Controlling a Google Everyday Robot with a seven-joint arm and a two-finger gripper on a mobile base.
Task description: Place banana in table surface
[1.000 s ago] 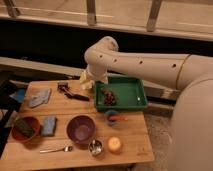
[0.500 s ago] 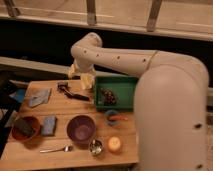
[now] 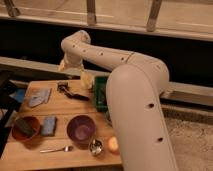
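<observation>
Fingers (image 3: 82,75) beside banana (image 3: 88,81), gripper (image 3: 84,78) above table (image 3: 58,107)

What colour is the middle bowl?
The bowl is purple, camera view; the tool hovers by the banana.

Tool (image 3: 81,75) beside banana (image 3: 88,80), above table surface (image 3: 60,107), left of the tray (image 3: 100,94).

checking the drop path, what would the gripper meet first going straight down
Likely the table just left of the green tray, with no banana in the gripper; depth unclear.
</observation>
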